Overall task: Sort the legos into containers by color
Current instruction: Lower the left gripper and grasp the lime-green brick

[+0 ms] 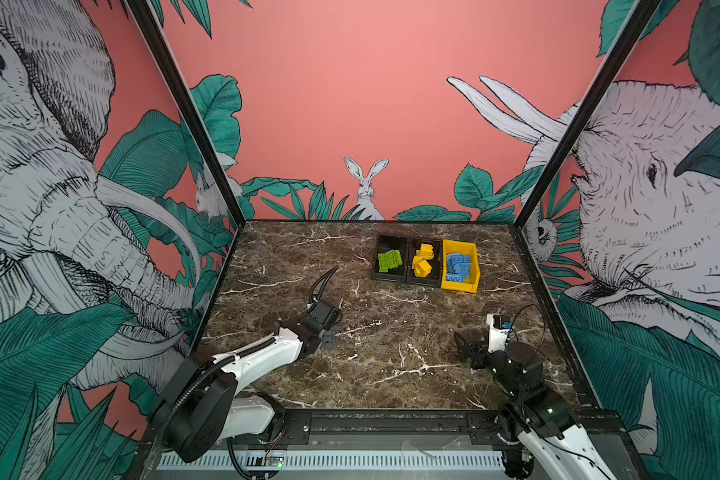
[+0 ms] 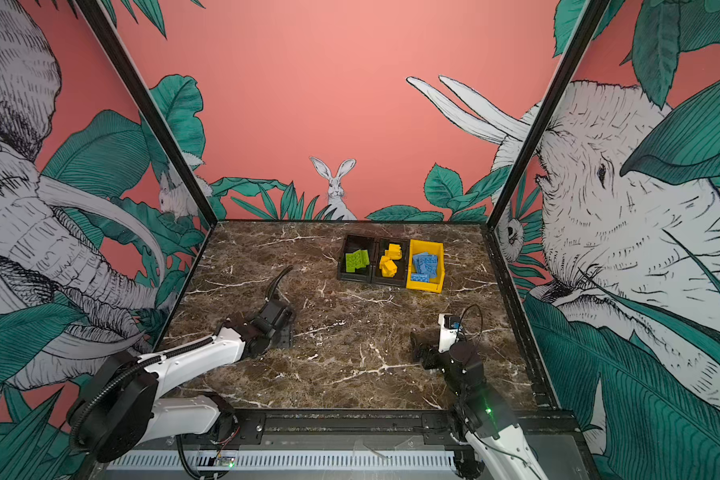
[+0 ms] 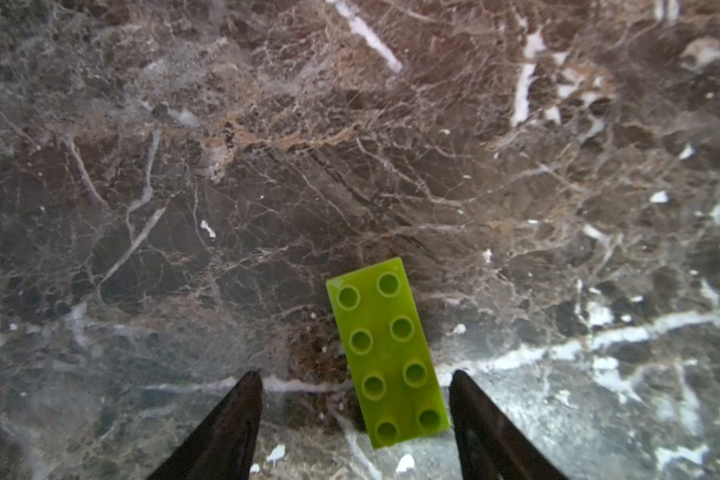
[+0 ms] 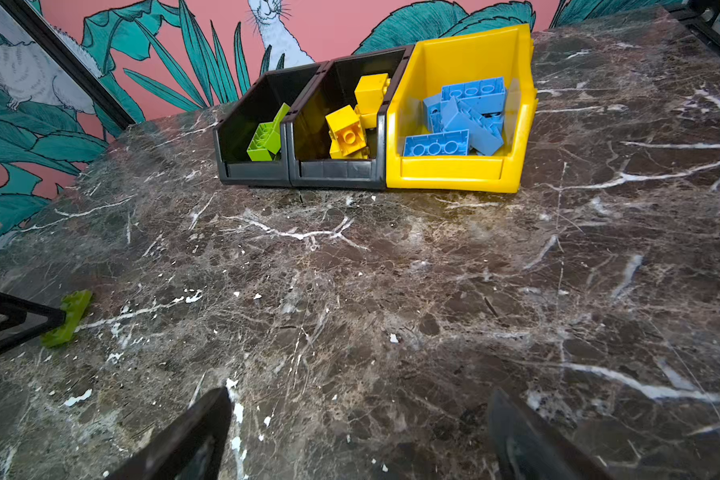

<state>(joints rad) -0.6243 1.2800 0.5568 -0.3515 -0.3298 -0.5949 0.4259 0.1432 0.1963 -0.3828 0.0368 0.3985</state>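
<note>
One green lego [image 3: 387, 353], studs up, lengthwise inside left tool [image 3: 355, 375].

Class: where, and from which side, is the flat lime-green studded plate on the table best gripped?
Across its two long edges near mid-length, from straight above. The thin lime-green eight-stud plastic plate lies flat, studs up; its narrow width fits between the left end effector's open fingers.

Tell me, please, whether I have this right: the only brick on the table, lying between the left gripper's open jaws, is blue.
Not quite: the brick is lime green, not blue, as the left wrist view shows. It does lie on the table between the left gripper's open jaws.
</note>
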